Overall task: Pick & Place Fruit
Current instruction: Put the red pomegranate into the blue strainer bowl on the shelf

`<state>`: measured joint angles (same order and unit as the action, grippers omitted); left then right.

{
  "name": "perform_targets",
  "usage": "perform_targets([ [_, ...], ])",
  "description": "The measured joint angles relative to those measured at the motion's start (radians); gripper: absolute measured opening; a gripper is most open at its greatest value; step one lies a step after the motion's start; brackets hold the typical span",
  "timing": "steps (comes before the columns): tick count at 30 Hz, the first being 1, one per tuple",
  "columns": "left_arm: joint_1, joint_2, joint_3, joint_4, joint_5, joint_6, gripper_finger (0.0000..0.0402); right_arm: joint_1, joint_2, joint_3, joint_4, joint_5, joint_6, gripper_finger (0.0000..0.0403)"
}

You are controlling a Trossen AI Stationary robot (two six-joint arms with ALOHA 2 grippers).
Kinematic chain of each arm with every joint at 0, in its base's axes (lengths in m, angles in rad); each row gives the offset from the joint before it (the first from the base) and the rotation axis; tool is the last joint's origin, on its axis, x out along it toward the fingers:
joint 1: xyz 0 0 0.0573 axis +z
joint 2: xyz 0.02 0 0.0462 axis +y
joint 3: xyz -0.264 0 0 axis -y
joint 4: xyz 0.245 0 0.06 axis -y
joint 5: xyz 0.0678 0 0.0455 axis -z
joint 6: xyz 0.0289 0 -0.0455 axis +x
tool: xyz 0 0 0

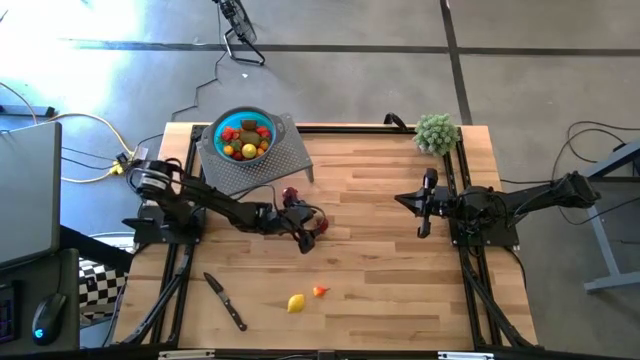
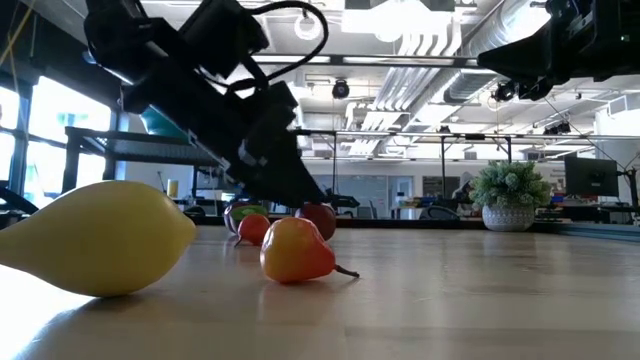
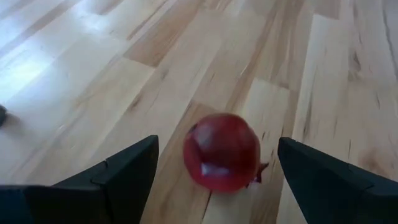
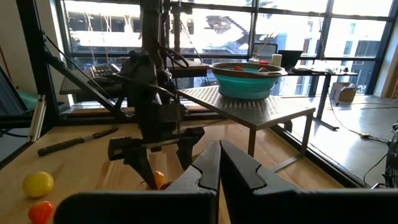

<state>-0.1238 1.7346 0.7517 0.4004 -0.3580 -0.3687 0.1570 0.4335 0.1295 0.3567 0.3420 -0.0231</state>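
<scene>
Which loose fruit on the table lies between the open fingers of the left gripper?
The dark red fruit, framed by the open left gripper. The yellow fruit and orange fruit lie apart, near the knife.

Overhead, tabletop-level and two wrist views, all sharing the wooden table (image 1: 380, 230) around the left arm.

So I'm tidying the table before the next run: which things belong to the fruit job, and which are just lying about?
Job:
- red fruit between the open left fingers
- yellow fruit
- orange fruit
- fruit in the bowl on its stand

Lying about:
- knife
- plant ball
</scene>
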Motion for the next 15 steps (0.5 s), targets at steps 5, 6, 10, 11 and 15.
perform_targets([
  [5,0.0,0.031,0.002,0.062,-0.013,0.0,0.0324,0.0,0.0,0.0,0.0,0.0,0.0,0.0003],
  [6,0.0,0.034,0.002,0.057,-0.013,0.0,0.0324,0.0,0.0,0.0,0.001,0.0,0.0,0.0003],
  [10,0.0,0.035,0.001,0.054,-0.014,0.0,0.0324,0.0,0.0,0.0,0.001,0.0,0.0,0.0003],
  [11,0.002,0.035,0.001,0.052,-0.014,0.0,0.0324,0.0,0.0,0.0,0.002,0.0,0.0,0.0003],
  [15,0.021,0.035,0.001,0.052,-0.011,-0.006,0.0324,0.0,0.0,0.0,0.002,0.0,0.0,0.0003],
])
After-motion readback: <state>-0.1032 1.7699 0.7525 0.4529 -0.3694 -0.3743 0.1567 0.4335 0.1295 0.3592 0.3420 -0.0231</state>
